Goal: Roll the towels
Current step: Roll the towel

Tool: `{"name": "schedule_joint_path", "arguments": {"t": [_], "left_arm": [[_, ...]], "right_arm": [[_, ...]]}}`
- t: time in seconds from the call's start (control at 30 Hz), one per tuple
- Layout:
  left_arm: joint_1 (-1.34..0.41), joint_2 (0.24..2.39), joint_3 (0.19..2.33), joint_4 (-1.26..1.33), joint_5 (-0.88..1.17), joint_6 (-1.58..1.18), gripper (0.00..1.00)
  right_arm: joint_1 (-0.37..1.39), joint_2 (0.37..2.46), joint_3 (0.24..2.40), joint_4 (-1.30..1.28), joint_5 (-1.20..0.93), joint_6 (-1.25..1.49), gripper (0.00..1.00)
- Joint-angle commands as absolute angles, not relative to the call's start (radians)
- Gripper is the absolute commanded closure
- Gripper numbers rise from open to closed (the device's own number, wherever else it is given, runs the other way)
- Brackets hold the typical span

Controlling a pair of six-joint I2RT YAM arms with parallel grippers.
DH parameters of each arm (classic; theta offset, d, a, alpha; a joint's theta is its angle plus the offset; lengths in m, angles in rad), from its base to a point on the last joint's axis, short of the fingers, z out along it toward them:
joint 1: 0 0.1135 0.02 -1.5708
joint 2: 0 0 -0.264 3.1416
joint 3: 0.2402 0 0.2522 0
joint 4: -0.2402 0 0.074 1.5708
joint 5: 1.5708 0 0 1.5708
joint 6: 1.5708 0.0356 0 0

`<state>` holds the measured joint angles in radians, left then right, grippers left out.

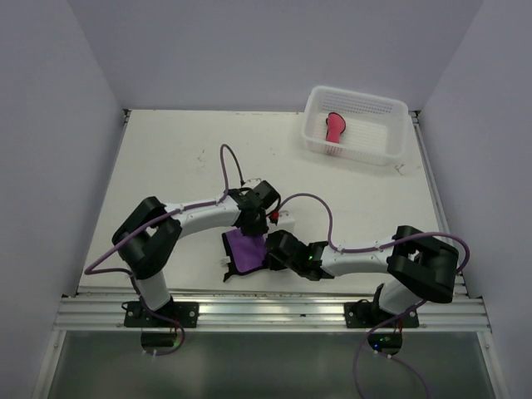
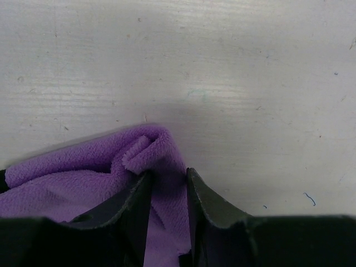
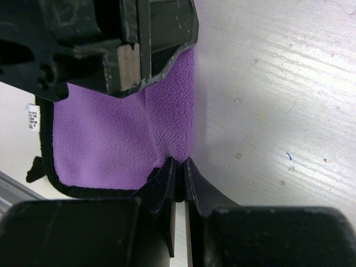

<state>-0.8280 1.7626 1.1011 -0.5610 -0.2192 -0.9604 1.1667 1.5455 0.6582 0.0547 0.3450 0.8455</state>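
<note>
The left gripper is pinching a raised fold of the small soft purple towel between its two dark fingers, with the jaws standing narrow and cloth filling the gap between them. In the left wrist view the fold is bunching up just ahead of the fingertips into a small curled ridge, lying on the white wooden table.

The right gripper is clamping the same purple towel at its near edge, its jaws drawn almost together with only a thin layer of fabric showing between them. In the right wrist view the cloth is spreading flat away from those fingers, with a black stitched border running along its left and lower sides and a small white label sitting at its left edge. The left gripper's dark body is hanging over the far side of the towel in that view.

From above, both arms are reaching inward and meeting over the purple towel, which is resting on the table near the front rail, between the two arm bases, with the left gripper on its far side and the right gripper on its right.

A white perforated plastic basket is standing at the far right corner of the table, well apart from the arms. The pink-red rolled towel is lying inside it.
</note>
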Motion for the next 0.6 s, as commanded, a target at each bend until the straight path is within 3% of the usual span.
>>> {"name": "schedule_joint_path", "arguments": {"t": [0.0, 0.57], "left_arm": [[-0.836, 1.809, 1.117, -0.594, -0.268, -0.953, 0.65], [-0.844, 1.888, 1.112, -0.614, -0.319, -0.920, 0.64]], "right_arm": [[1.175, 1.580, 0.617, -0.025, 0.318, 0.839, 1.00], [1.175, 1.522, 0.581, -0.006, 0.356, 0.819, 1.00]]}}
